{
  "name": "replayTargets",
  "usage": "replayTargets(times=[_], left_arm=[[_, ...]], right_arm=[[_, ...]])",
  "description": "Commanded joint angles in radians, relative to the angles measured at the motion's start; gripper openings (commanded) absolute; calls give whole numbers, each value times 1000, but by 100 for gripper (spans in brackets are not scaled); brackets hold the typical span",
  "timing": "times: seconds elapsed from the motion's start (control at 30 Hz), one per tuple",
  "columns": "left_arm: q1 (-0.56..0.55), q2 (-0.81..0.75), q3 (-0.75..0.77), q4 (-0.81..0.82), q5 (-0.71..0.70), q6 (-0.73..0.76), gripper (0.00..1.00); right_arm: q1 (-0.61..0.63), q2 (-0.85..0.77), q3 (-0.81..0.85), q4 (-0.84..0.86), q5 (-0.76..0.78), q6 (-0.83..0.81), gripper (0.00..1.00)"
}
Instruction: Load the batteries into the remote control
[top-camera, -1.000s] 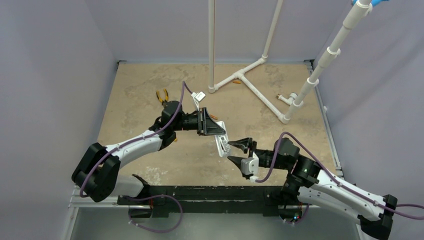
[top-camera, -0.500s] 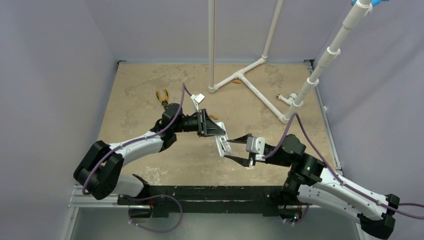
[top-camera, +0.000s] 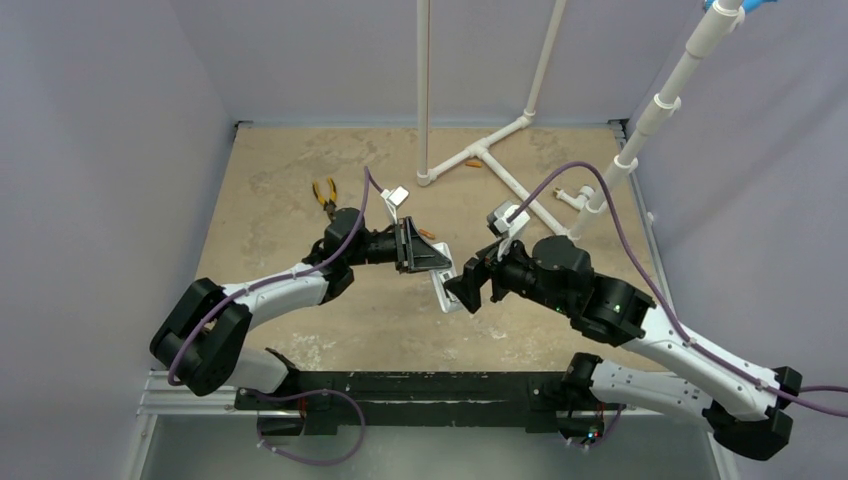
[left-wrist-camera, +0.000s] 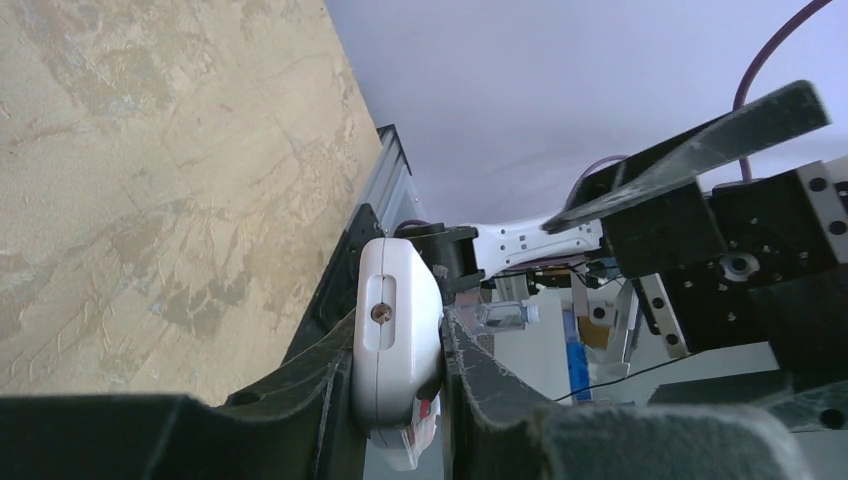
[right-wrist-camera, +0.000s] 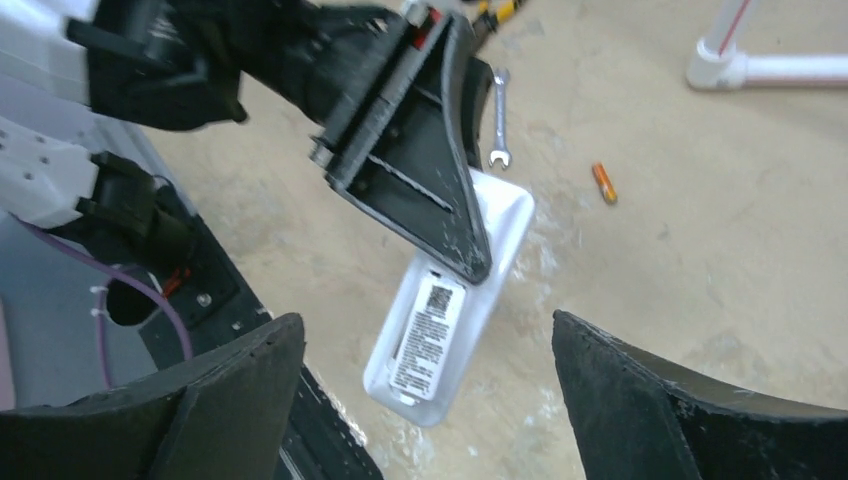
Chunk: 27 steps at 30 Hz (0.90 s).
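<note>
Since 1 second ago the right arm has lifted and swung over. The right gripper (top-camera: 468, 288) now hangs above the remote control (right-wrist-camera: 450, 300), its 2 fingers spread wide and empty. The left gripper (top-camera: 440, 264) is clamped on the upper end of the remote and holds it tilted, back side toward the right wrist camera. In that view its long axis runs between the right fingers, from upper right to lower left. 1 battery (right-wrist-camera: 603, 183) lies on the table beyond, well apart, past a wrench (right-wrist-camera: 500, 128). I judge the free right arm should fetch it. The sticker (right-wrist-camera: 428, 330) on the back carries a square code and print too fine to read.
</note>
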Motion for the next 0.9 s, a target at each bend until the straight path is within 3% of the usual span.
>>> replayTargets(times=[0.0,0.2,0.87], left_arm=[[-7,-12,-5,60,-16,-12,0],[-7,-2,1,61,-18,-12,0],[-7,7,16,44,-14,-8,0]], right_arm=[[-1,40,50,-144,92,110,95],[5,58,31,-145,94,136,96],[53,140,9,-129,129,139,65]])
